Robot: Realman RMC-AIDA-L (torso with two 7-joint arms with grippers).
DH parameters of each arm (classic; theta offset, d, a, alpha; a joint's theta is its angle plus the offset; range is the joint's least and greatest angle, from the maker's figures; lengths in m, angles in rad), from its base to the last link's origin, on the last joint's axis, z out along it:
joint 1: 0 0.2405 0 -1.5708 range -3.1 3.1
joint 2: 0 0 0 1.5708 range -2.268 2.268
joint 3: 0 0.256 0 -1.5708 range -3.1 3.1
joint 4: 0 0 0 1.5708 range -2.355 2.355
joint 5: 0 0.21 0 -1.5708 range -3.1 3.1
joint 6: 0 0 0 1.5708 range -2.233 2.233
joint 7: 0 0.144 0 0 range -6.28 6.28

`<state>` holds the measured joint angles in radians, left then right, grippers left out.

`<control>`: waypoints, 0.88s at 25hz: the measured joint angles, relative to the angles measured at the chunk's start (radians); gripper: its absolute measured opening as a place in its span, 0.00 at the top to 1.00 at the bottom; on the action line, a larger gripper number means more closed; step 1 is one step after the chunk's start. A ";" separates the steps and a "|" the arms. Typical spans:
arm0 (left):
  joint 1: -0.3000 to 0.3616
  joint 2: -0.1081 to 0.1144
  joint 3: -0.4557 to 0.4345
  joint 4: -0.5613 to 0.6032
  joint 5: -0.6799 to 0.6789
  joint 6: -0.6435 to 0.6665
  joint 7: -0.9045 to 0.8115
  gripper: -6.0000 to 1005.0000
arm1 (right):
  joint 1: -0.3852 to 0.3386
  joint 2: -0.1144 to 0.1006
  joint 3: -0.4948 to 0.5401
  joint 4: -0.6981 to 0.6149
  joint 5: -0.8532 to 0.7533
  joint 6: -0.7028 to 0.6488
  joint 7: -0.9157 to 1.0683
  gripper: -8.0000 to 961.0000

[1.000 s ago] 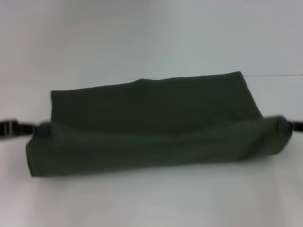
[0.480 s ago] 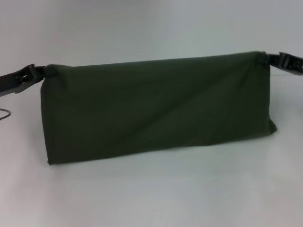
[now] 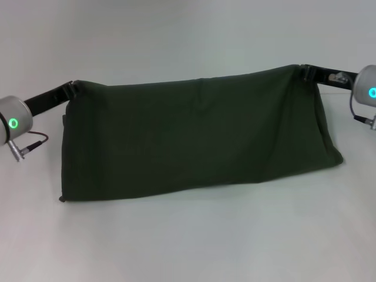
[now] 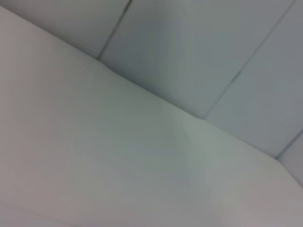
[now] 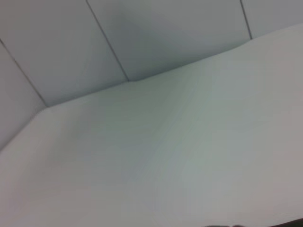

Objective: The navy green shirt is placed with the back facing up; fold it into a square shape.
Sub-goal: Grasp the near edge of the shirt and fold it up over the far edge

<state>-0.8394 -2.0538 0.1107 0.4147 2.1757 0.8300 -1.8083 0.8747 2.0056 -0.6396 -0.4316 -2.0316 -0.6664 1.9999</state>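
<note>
Shirt: dark olive-green cotton shirt (image 3: 194, 138), plain side showing, hangs as a wide band between the two arms; its lower edge rests on the white table (image 3: 194, 247), its upper edge is raised.
Left gripper (image 3: 73, 88): at the raised left corner, clenched on the cloth.
Right gripper (image 3: 301, 70): at the raised right corner, pinching the cloth; this corner sits higher and farther back than the left one.
Wrist views: mostly the bare table and pale wall panels; just a dark sliver at the right view's bottom edge.
Step in hand: likely carrying the lifted edge over to lay a fold.
Doing it well: level both corners, keep the top edge taut, travel at one pace, lower onto the resting layer, release only once the cloth lies flat.
</note>
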 joint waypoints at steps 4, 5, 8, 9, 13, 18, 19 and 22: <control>-0.001 -0.008 -0.001 -0.055 -0.075 -0.079 0.103 0.95 | 0.017 0.022 -0.049 0.005 0.002 0.107 -0.015 0.85; -0.001 -0.011 -0.001 -0.070 -0.099 -0.095 0.137 0.95 | 0.020 0.024 -0.061 0.005 0.002 0.125 -0.017 0.81; 0.004 -0.030 -0.001 -0.084 -0.166 -0.133 0.217 0.95 | 0.028 0.032 -0.104 0.005 0.002 0.185 -0.019 0.71; 0.006 -0.037 -0.002 -0.085 -0.186 -0.141 0.239 0.94 | 0.028 0.034 -0.117 0.005 0.002 0.201 -0.019 0.69; 0.016 -0.047 -0.008 -0.098 -0.265 -0.175 0.315 0.88 | 0.028 0.039 -0.147 0.006 0.000 0.240 -0.019 0.60; 0.041 -0.028 -0.010 -0.098 -0.291 -0.179 0.308 0.79 | -0.011 0.040 -0.137 -0.041 0.014 0.232 -0.020 0.49; 0.050 -0.021 -0.010 -0.094 -0.294 -0.155 0.295 0.77 | -0.030 0.040 -0.136 -0.065 0.030 0.217 -0.025 0.43; 0.101 0.001 -0.011 -0.069 -0.295 0.012 0.248 0.71 | -0.125 0.038 -0.135 -0.157 0.174 0.098 -0.117 0.24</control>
<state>-0.7388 -2.0525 0.1002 0.3455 1.8803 0.8420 -1.5598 0.7497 2.0435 -0.7747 -0.5887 -1.8574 -0.5682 1.8829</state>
